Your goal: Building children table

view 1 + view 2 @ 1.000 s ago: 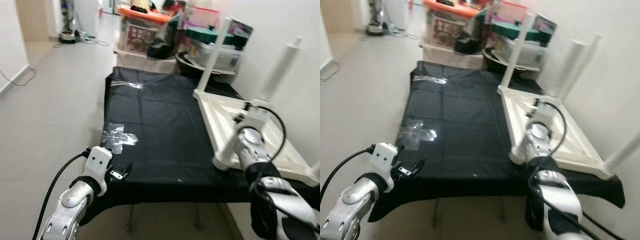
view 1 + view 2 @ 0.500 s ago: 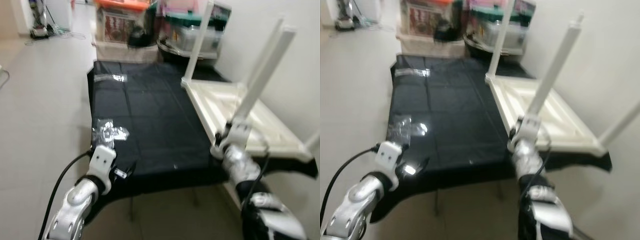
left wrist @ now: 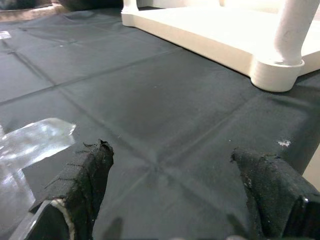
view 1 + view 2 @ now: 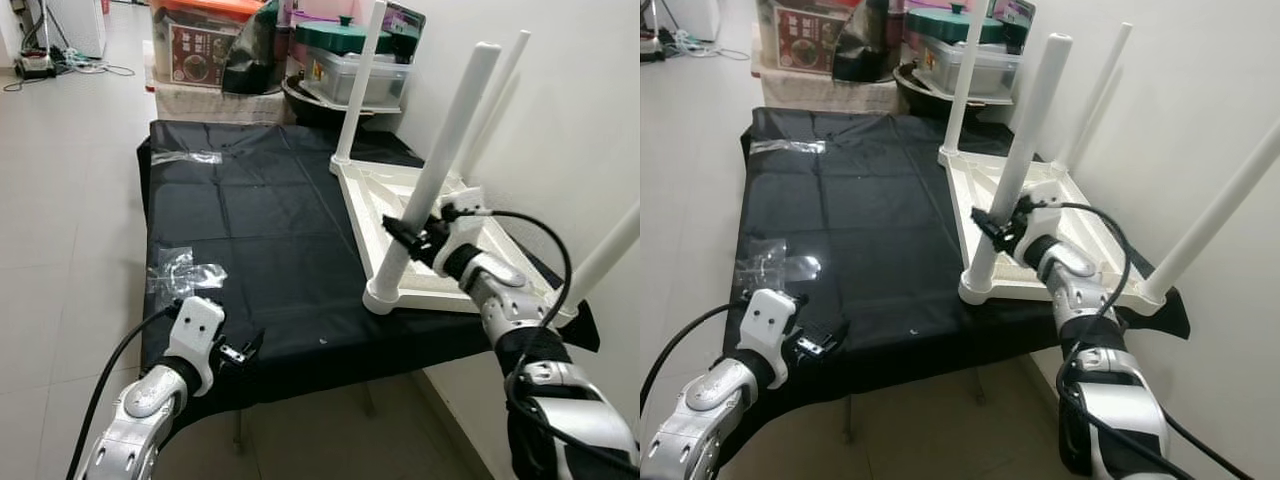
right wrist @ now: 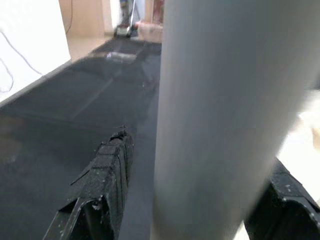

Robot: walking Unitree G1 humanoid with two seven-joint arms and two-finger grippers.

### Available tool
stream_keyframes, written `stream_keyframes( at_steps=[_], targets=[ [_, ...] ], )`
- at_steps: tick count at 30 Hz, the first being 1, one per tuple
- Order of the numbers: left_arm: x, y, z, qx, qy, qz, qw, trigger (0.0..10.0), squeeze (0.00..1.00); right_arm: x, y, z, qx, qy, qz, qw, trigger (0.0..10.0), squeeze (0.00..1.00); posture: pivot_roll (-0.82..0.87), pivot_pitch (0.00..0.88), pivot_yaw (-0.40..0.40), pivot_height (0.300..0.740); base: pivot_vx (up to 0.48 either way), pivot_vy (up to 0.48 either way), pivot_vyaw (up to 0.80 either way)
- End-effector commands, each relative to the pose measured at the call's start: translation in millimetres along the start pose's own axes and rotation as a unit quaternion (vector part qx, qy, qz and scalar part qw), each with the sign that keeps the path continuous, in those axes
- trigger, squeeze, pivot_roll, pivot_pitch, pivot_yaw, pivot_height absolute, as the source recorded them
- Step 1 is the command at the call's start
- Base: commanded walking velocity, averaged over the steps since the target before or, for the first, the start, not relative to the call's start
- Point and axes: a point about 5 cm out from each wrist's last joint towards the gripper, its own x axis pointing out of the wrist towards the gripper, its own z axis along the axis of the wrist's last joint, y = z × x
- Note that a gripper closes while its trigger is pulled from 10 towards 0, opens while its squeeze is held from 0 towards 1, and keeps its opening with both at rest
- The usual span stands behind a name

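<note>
straddling the near white table leg (image 4: 428, 200), right hand (image 4: 411, 238), fingers spread either side; left hand (image 4: 243, 349) wide, low

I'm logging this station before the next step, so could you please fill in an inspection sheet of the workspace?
Surface: black cloth-covered table, creased.
Job's things: white plastic children's table upside down, legs up; nearest white leg seated in its corner.
Clutter: clear tape strips on the cloth.
Grippers: right gripper around the nearest leg; left gripper open at the near edge.
Cables: black cables on both forearms.
Surroundings: storage boxes, white wall.
</note>
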Motion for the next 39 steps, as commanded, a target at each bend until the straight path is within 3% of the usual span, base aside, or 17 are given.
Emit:
stream_keyframes(
  at_steps=[1, 4, 5, 6, 7, 11, 12, 14, 18, 22, 25, 26, 29, 30, 35, 36, 39],
  targets=[
    [1.6, -2.2, 3, 0.005, -0.001, -0.009, 1.0, 10.0, 0.0, 7.5, 9.7, -9, -0.013, 0.028, 0.011, 0.999, 9.2, 0.0, 0.16, 0.0, -0.18, 0.74, 0.0, 0.0, 0.0],
    [1.8, -2.0, 3, 0.007, -0.001, -0.009, 1.0, 10.0, 0.0, 9.5, 10.0, -9, -0.011, 0.028, 0.002, 1.0, 8.5, 0.0, 0.16, 0.0, -0.18, 0.74, 0.0, 0.0, 0.0],
    [1.8, -1.1, 4, 0.007, -0.002, -0.008, 1.0, 10.0, 0.0, 10.5, 9.0, -5, -0.011, 0.021, -0.006, 1.0, 5.9, 0.0, 0.18, 0.0, -0.186, 0.74, 0.0, 0.0, 0.0],
    [1.8, -1.1, 4, 0.007, -0.002, -0.008, 1.0, 10.0, 0.0, 10.5, 9.0, -5, -0.011, 0.021, -0.006, 1.0, 5.9, 0.0, 0.18, 0.0, -0.186, 0.74, 0.0, 0.0, 0.0],
    [1.5, -0.1, 4, 0.008, -0.002, -0.007, 1.0, 10.0, 0.0, 10.7, 5.6, -2, -0.003, 0.013, -0.025, 1.0, 0.6, 0.0, 0.18, 0.0, -0.185, 0.74, 0.0, 0.0, 0.0],
    [0.6, 0.4, 4, 0.008, -0.002, -0.006, 1.0, 10.0, 0.0, 8.8, -1.5, 1, -0.003, 0.006, -0.066, 0.998, 0.0, 0.0, 0.17, 0.0, -0.181, 0.74, 0.0, 0.0, 0.0],
    [-1.2, -0.1, 3, 0.008, 0.0, -0.007, 1.0, 10.0, 0.0, -4.5, -28.4, -4, 0.021, 0.018, -0.248, 0.968, 0.0, 0.0, 0.16, 0.0, -0.174, 0.74, 0.0, 0.0, 0.0],
    [-1.2, -0.1, 3, 0.008, 0.0, -0.007, 1.0, 10.0, 0.0, -4.5, -28.4, -4, 0.021, 0.018, -0.248, 0.968, 0.0, 0.0, 0.16, 0.0, -0.174, 0.74, 0.0, 0.0, 0.0],
    [0.8, -3.5, 2, 0.006, 0.0, -0.015, 1.0, 10.0, 0.0, -45.1, -46.4, -49, 0.034, 0.101, -0.54, 0.835, 0.0, 0.0, 0.15, 0.0, -0.161, 0.74, 0.0, 0.0, 0.0],
    [2.4, -4.6, 3, 0.005, -0.001, -0.019, 1.0, 10.0, 0.0, -45.8, -27.0, -64, 0.03, 0.111, -0.565, 0.817, 0.0, 0.0, 0.14, 0.0, -0.147, 0.74, 0.0, 0.0, 0.0],
    [2.9, -4.9, 3, 0.006, -0.001, -0.021, 1.0, 10.0, 0.0, -37.5, -9.9, -67, 0.031, 0.118, -0.533, 0.837, 0.0, 0.0, 0.13, 0.0, -0.144, 0.74, 0.0, 0.0, 0.0],
    [3.5, -4.8, 4, 0.007, -0.001, -0.023, 1.0, 10.0, 0.0, -26.6, 8.5, -63, 0.038, 0.102, -0.485, 0.868, 8.7, 0.0, 0.13, 0.0, -0.144, 0.74, 0.0, 0.0, 0.0],
    [3.5, -3.8, 4, 0.008, -0.002, -0.025, 1.0, 10.0, 0.0, -15.3, 25.7, -52, 0.041, 0.065, -0.419, 0.905, 10.0, 0.0, 0.12, 0.0, -0.137, 0.74, 0.0, 0.0, 0.0],
    [3.8, -2.4, 4, 0.008, -0.002, -0.025, 1.0, 10.0, 0.0, -6.9, 33.3, -29, 0.028, -0.01, -0.344, 0.938, 10.0, 1.0, 0.12, 0.0, -0.137, 0.74, 0.0, 0.0, 0.0],
    [4.5, -3.1, 3, 0.007, -0.002, -0.025, 1.0, 10.0, 0.0, -4.8, 23.8, -17, 0.015, -0.023, -0.327, 0.944, 10.0, 1.0, 0.12, 0.0, -0.145, 0.74, 0.0, 0.0, 0.0],
    [4.9, -4.2, 3, 0.006, -0.002, -0.025, 1.0, 10.0, 0.0, -2.4, 20.6, -7, 0.026, -0.038, -0.295, 0.954, 10.0, 0.0, 0.12, 0.0, -0.148, 0.74, 0.0, 0.0, 0.0],
    [4.6, -6.2, 2, 0.003, -0.003, -0.024, 1.0, 10.0, 0.0, -1.8, 25.5, 23, 0.031, -0.098, -0.137, 0.985, 10.0, 0.0, 0.12, 0.0, -0.154, 0.74, 0.0, 0.0, 0.0]
  ],
)
